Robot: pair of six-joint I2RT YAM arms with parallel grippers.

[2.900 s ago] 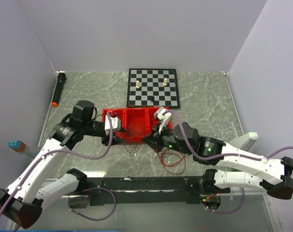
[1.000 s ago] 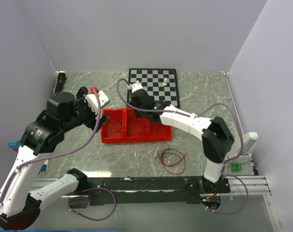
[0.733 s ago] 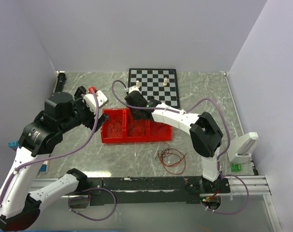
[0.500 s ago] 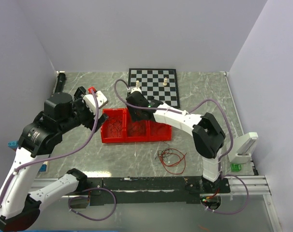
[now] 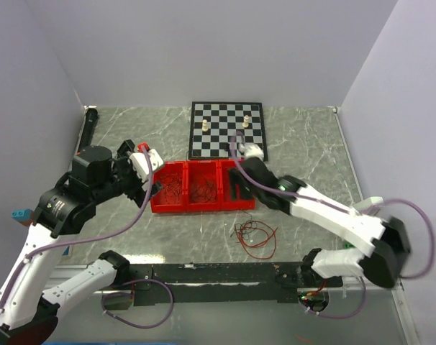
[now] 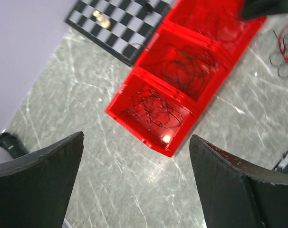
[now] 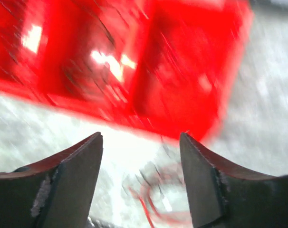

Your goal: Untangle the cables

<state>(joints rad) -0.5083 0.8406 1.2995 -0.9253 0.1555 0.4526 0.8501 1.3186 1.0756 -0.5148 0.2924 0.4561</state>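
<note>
Top view: fixed above and behind the arms, far off, facing down and forward over the whole table (image 5: pixel 304 144); chessboard (image 5: pixel 226 129) at 12 o'clock, red tray (image 5: pixel 203 209) near centre.
Left wrist view: well above the tray (image 6: pixel 182 137), tilted down; all 3 compartments show, chessboard (image 6: pixel 120 28) at 12 o'clock, loose cables (image 6: pixel 286 52) at 3 o'clock.
Right wrist view: close and blurred; tray (image 7: pixel 182 85) fills the 12 o'clock half, loose cables (image 7: pixel 153 199) at 6 o'clock.
Shared: all 3 views take in the tray and the loose cables (image 5: pixel 255 236).

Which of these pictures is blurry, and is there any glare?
Right wrist view: heavily smeared, the red plastic three-compartment tray washed with white glare patches, the thin red and dark wires on the marbled table barely readable. Left wrist view: sharp, one small glint in the tray's nearest compartment. Top external view: crisp but for the motion-blurred right arm, with a glare patch at the table's front left.
</note>
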